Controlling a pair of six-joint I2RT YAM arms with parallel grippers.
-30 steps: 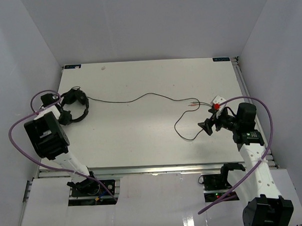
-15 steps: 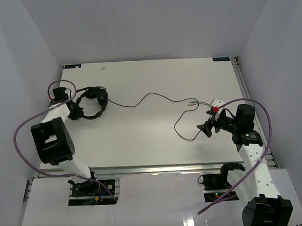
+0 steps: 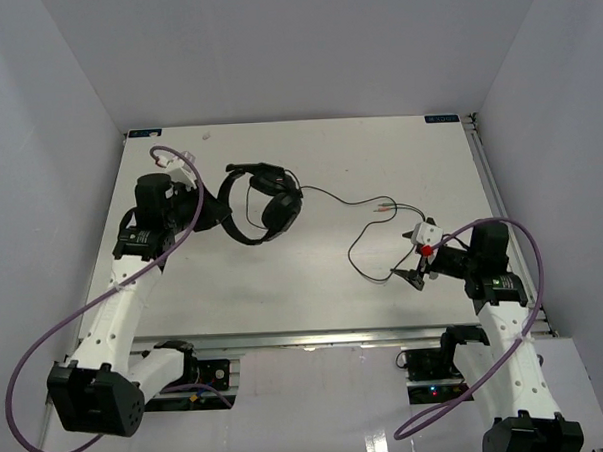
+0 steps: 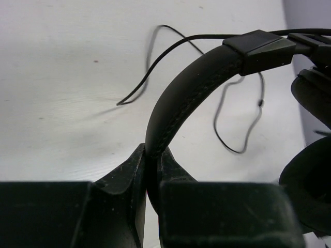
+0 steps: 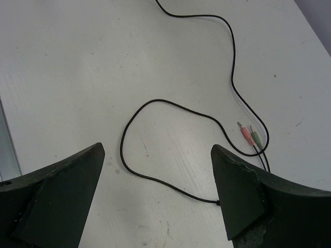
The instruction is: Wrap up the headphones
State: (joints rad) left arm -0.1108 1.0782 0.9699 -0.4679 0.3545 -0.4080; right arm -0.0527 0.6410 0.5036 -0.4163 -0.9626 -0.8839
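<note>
Shows one white bench (image 3: 328, 155) with two arms bolted at its near edge. Finds the left arm (image 3: 119, 294) stretched away from its base toward the far left, wrist turned toward the bench's middle. Finds the right arm (image 3: 506, 322) angled up more steeply, wrist bent leftward and down.

Counts one pair of headphones (image 3: 263, 201), two earcups (image 4: 310, 181), one cord (image 3: 355, 254) and two plugs (image 5: 248, 135). Places the headphones over the far left-centre part of the bench, band arch toward the left arm, earcups toward the right, long axis roughly left to right. Can tell that they hang well above the bench.

Has the left end effector (image 4: 150, 165) pinching the headband (image 4: 191, 88), one finger on each side. Has the right end effector (image 5: 158, 152) spread wide, gripping nothing, poised over a loop of the cord. Traces the cord rightward from the headphones to the plugs, one pink and one green, lying side by side just beside that loop.
</note>
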